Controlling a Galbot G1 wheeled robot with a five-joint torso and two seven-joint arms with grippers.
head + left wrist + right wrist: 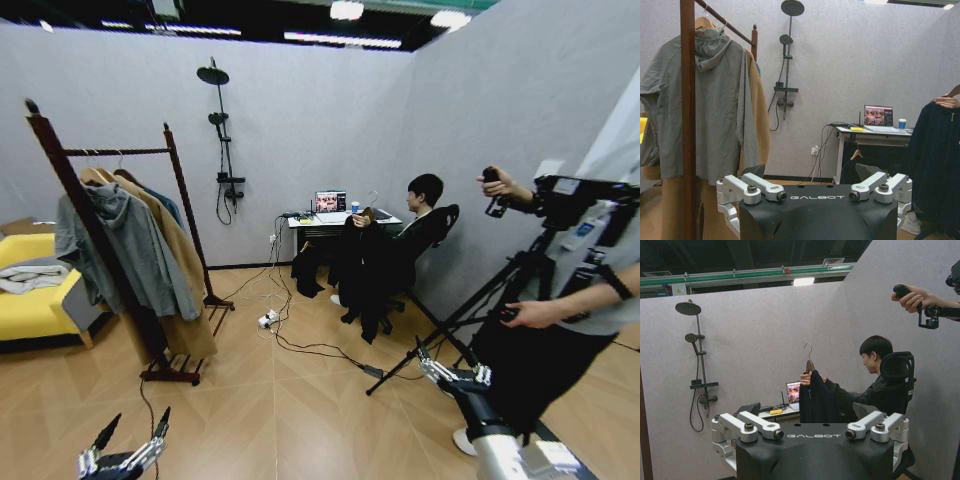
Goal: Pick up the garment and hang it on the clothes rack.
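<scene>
1. Nothing done yet: the garment (362, 268) wasn't grasped. A seated person's hand (805, 378) held it up on a hanger (809, 358) by the desk (330, 220), well apart from the clothes rack (118, 152).
2. Left gripper (132, 439) and right gripper (445, 371) hung low, jaws spread, empty.
3. Garment looked long, plain black, limp, draping straight down.

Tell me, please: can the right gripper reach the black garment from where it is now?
Probably not yet. The right gripper sits low near the robot, fingers open, while the garment hangs on a hanger in a seated person's hand across open floor. Nothing blocks the way except a tripod close by; the gap looks too wide.
</scene>
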